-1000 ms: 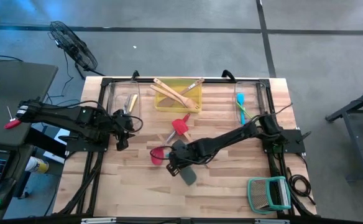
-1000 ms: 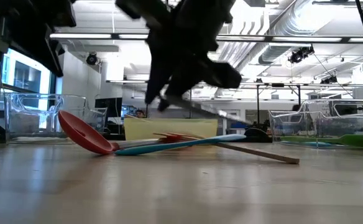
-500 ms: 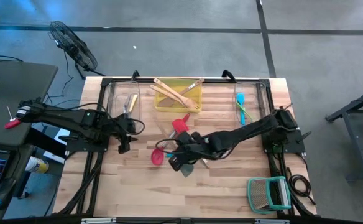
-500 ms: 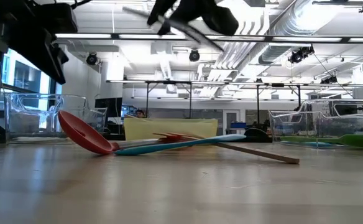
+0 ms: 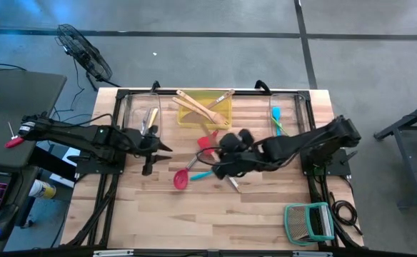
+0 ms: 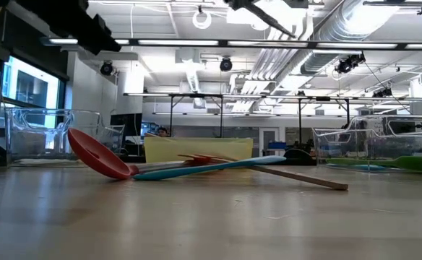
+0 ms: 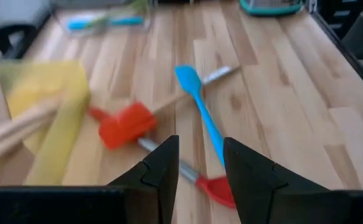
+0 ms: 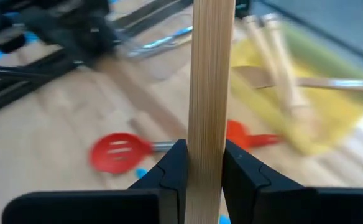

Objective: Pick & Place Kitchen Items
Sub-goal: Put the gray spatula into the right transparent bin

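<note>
My right gripper (image 8: 205, 158) hangs high over the middle of the table (image 5: 225, 151), shut on a wooden-handled utensil; a dark slanted piece of it (image 6: 270, 16) shows at the top of the low view. On the table below lie a red slotted spatula (image 5: 181, 178), a blue spatula (image 5: 206, 173) and a red spatula (image 5: 207, 143), crossing each other. My left gripper (image 7: 200, 165) is open and hovers by the left clear bin (image 5: 155, 148), touching nothing. My right gripper pinches the flat wooden handle (image 8: 210, 93) between its two fingers (image 8: 172, 168), which lie across it. The utensil is lifted clear of the table. Which end of the handle it has is hidden by the arm in the high view.
A yellow tray (image 5: 226, 118) at the far edge holds wooden utensils. The left clear bin (image 5: 133, 114) holds a yellow-handled knife, the right clear bin (image 5: 301, 114) blue and green utensils. A teal rack (image 5: 308, 221) sits at the near right corner.
My right gripper has risen from the table with the wooden-handled grey spatula, lifting it clear, and has moved toward the far and right edges. My left gripper has shifted a little toward the table's middle.
</note>
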Robot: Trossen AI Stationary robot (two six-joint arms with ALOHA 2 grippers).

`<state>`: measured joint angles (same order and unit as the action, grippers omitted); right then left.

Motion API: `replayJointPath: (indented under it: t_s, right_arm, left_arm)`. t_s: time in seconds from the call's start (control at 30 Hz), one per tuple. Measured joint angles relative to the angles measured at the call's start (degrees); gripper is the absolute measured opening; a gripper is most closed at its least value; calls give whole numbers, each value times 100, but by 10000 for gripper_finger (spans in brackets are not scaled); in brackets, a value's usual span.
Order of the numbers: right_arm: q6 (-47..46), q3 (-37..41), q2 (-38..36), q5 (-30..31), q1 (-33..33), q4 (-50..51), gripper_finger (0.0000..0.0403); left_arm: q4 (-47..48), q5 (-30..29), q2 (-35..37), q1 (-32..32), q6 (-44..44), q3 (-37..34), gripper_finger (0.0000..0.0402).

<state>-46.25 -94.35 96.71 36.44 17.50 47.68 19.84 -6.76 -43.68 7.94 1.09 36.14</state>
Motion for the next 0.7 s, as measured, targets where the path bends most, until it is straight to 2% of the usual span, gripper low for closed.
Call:
replayJointPath:
  t_s: [0.37, 0.7]
  right_arm:
    - [-93, 0, -995, 559, -408, 1613, 59]
    - [-1075, 0, -1438, 700, -1346, 3920, 59]
  left_arm:
    - [-383, -2, -4, -7, -383, 0, 122]
    - [-749, -2, -7, -7, -692, 0, 122]
